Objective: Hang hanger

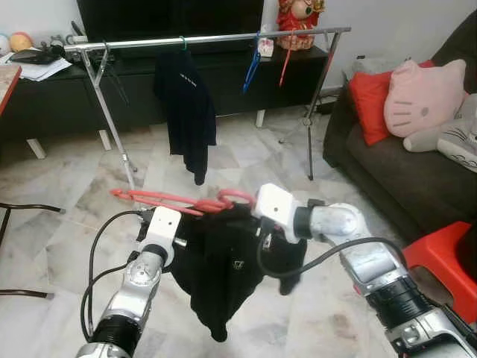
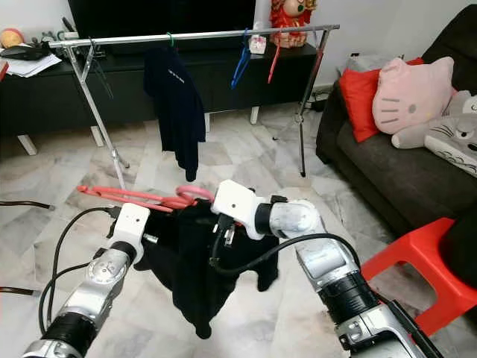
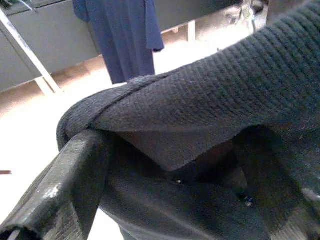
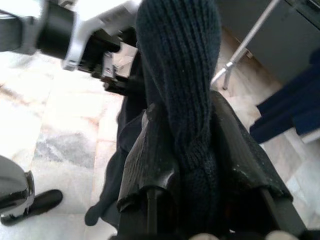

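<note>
The right gripper [image 4: 200, 165] pinches a fold of the black knit garment [image 1: 223, 261]; the left gripper [image 1: 153, 224] is open at its other shoulder; the red plastic hanger [image 1: 175, 200] lies on top (not yet hung); the far metal rail [image 1: 209, 39] waits.
</note>
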